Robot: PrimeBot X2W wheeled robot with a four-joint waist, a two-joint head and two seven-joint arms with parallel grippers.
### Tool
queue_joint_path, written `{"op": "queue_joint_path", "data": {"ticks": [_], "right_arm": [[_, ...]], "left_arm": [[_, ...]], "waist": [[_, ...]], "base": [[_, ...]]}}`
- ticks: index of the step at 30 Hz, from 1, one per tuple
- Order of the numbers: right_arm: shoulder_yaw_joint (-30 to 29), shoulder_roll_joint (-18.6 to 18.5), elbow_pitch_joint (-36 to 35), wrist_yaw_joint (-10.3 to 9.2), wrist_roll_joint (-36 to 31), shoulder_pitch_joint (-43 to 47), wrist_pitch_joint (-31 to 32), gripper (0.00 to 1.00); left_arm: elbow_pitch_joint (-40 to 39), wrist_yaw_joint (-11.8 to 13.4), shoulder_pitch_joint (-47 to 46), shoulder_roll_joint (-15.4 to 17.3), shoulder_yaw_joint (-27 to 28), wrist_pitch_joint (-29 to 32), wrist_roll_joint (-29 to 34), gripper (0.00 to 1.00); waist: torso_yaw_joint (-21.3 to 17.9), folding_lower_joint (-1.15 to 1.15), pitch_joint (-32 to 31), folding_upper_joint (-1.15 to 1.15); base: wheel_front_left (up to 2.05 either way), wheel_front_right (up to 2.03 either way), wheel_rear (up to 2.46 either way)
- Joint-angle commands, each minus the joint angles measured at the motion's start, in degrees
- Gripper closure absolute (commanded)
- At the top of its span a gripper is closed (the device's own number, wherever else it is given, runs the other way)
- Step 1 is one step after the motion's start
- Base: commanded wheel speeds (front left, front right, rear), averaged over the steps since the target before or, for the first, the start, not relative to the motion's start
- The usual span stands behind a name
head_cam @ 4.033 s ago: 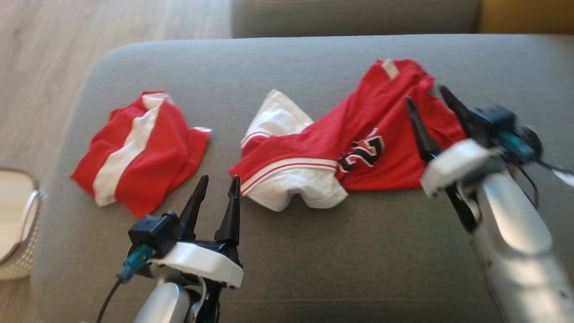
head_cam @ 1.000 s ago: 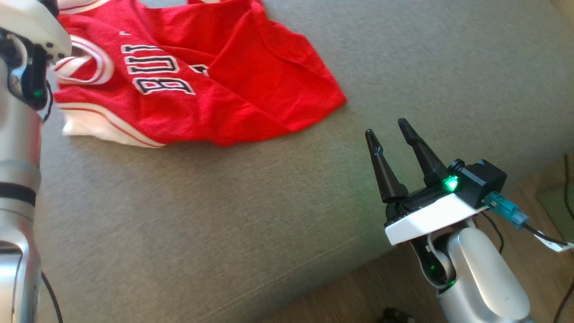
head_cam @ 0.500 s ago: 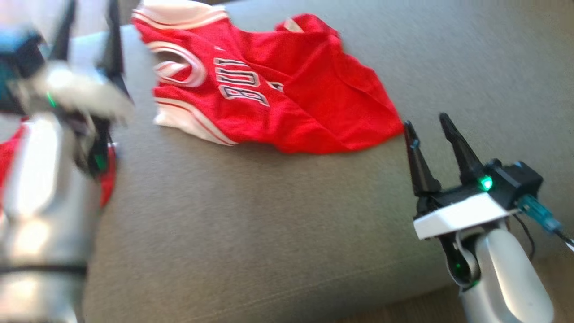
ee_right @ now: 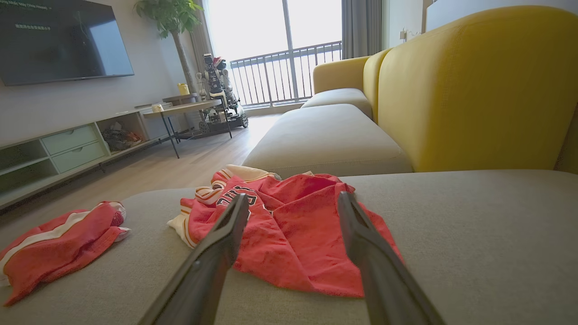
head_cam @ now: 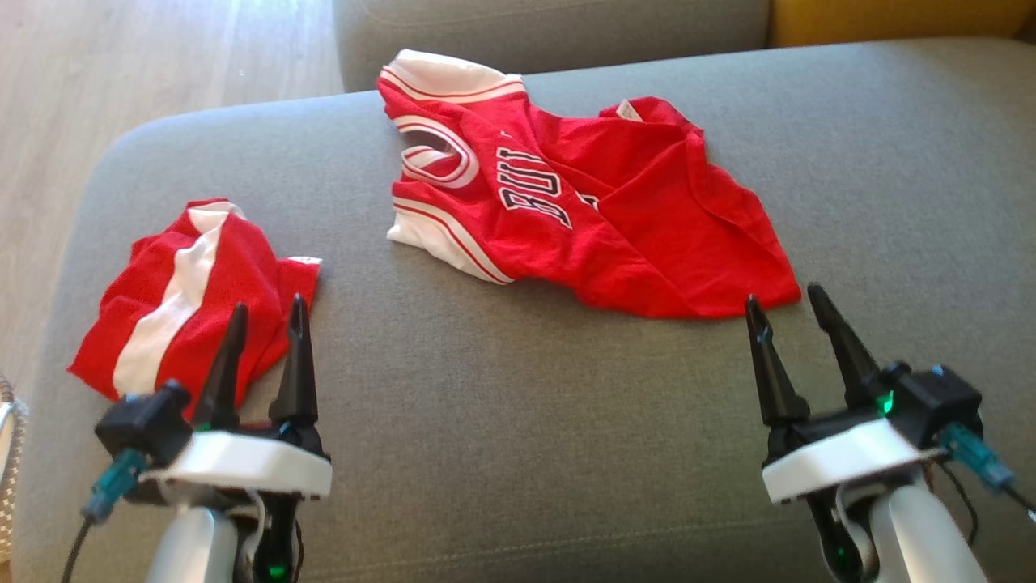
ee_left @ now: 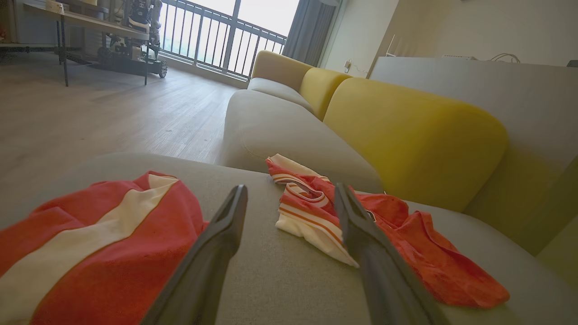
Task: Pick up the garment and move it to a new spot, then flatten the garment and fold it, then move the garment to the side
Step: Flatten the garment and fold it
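Lower left of the head view: the left gripper point(head_cam: 268, 304), two dark fingers spread wide and holding nothing, pointing up the frame above the grey sofa seat point(head_cam: 518, 437). Lower right: the right gripper point(head_cam: 783, 294), likewise spread and empty. At the left edge, beside the seat, is the pale rim of a basket point(head_cam: 6, 437). Just beyond the left fingertips, at centre left, lies a folded red and white garment point(head_cam: 194, 275); the fingertips overlap its near edge in the frame, and contact cannot be told. In the left wrist view this garment point(ee_left: 90, 243) fills the lower left, beside the left-hand finger of the pair. The jersey point(head_cam: 583, 219) lies rumpled on the same seat in the upper centre, well apart from the folded garment. It is red with white-striped trim and dark lettering. Its near corner ends just short of the right fingertips, and its far shoulder reaches the seat's back edge. In the right wrist view the jersey point(ee_right: 289, 234) sits at centre, between and beyond the two fingers. Farther back are a second grey seat point(head_cam: 550, 32) at top centre, a yellow backrest point(ee_right: 474, 85) at right, a wooden floor point(head_cam: 121, 73) at upper left, and a dark screen point(ee_right: 58, 40) on the far wall.
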Motion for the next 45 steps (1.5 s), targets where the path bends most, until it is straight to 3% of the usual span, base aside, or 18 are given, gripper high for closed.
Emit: {"op": "queue_joint_path", "data": {"ticks": [1,12,21,32,42,43,44,45], "right_arm": [[1.25,0.09,-2.09,-0.01,-0.15,-0.44,-0.53,0.00],[4.44,0.09,-1.23,-0.01,-0.66,-1.29,-0.53,0.00],[9.58,0.09,7.81,-0.01,-8.02,-10.49,2.81,0.00],[5.72,-0.40,26.62,-0.01,-24.37,-22.53,3.64,0.00],[-1.96,-1.14,34.69,-0.01,-36.72,-28.05,1.83,0.00],[-2.76,-0.98,35.41,-0.01,-37.17,-28.35,1.68,0.22],[-3.15,-0.80,36.04,-0.01,-37.55,-28.66,1.39,1.00],[-3.37,-0.62,36.53,-0.01,-37.60,-28.94,1.02,1.00]], "left_arm": [[-2.45,0.04,-1.63,0.14,2.19,-0.44,0.76,0.00],[-3.33,-0.44,1.03,-1.56,-0.54,-0.44,3.45,0.00],[-3.78,0.57,-0.55,-1.62,-5.53,-0.44,0.65,0.00],[-3.52,1.63,-2.26,-1.63,-9.89,-0.45,-4.13,0.00],[-3.61,1.87,-3.18,-1.63,-10.77,-0.45,-4.90,0.00],[-3.58,1.92,-3.23,-1.63,-10.84,-0.45,-4.93,0.00],[-3.54,1.98,-3.28,-1.63,-10.91,-0.45,-4.97,0.00],[-3.50,2.04,-3.31,-1.63,-10.95,-0.45,-5.02,0.00]], "waist": [[0.53,0.00,-0.44,0.00],[2.33,0.00,-0.27,0.00],[8.47,0.00,4.21,0.00],[17.77,0.00,8.52,0.00],[20.76,0.00,9.95,0.00],[20.76,0.00,10.00,0.00],[20.70,0.00,10.02,0.00],[20.52,0.00,10.02,0.00]], "base": [[0.00,0.00,0.00],[0.00,0.00,0.00],[0.00,0.00,0.00],[0.00,0.00,0.00],[0.00,0.00,0.00],[0.00,0.00,0.00],[0.00,0.00,0.00],[0.00,0.00,0.00]]}}
